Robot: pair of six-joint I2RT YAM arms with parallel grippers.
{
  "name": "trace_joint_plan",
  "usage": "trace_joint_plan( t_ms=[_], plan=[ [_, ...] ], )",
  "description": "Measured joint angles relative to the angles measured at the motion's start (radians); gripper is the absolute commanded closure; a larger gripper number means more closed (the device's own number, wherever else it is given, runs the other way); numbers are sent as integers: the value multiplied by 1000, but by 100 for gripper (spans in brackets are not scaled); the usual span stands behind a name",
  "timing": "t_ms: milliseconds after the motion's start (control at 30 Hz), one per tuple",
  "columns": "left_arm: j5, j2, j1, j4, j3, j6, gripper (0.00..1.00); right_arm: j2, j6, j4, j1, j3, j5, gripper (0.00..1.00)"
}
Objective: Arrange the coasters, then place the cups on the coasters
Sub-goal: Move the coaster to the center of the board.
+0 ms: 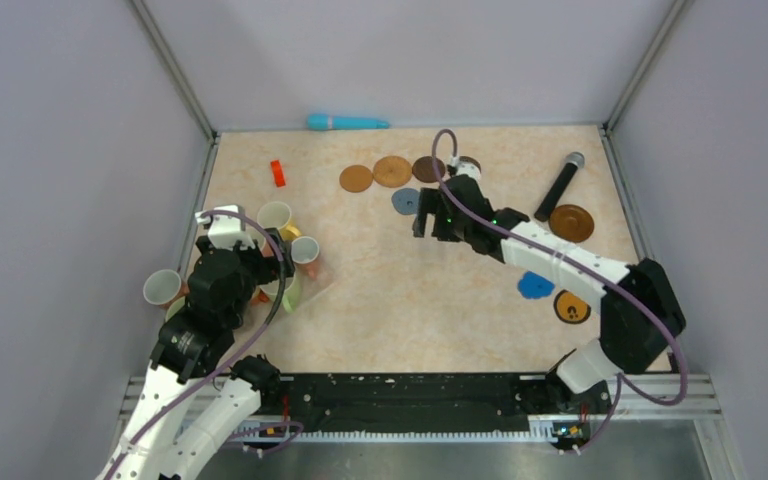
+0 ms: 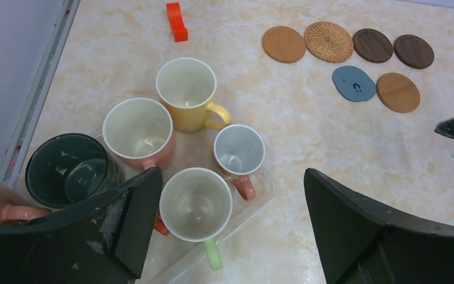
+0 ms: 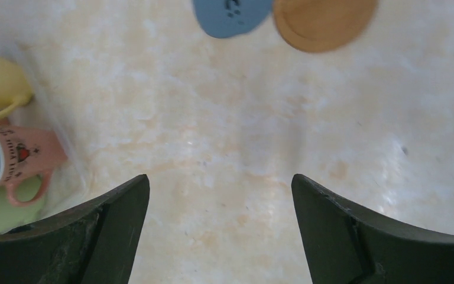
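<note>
Beige marbled tabletop (image 1: pixel 410 330), grey walls all round. Over on the far side the right gripper (image 3: pixel 220 183) hangs near the grey-blue coaster (image 3: pixel 232 12) and a tan coaster (image 3: pixel 322 21), fingers spread wide, nothing between them. Meanwhile the left gripper (image 2: pixel 230 174) hovers wide open and empty above the cups (image 2: pixel 187 89), crowded at the left edge. Those discs look thin, light and stiff, lying dead flat, so probably a pinch across the rim. The cups look heavier and breakable. The wall at the lip seems the safest hold.
</note>
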Motion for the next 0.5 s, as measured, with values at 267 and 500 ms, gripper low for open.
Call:
trace_joint_plan(
  t_ms=[267, 500],
  plan=[
    [1, -11, 0, 0, 0, 0, 5, -279, 207, -208, -47, -230, 244, 1],
    [4, -26, 0, 0, 0, 0, 5, -449, 215, -253, -245, -341, 372, 2]
  ],
)
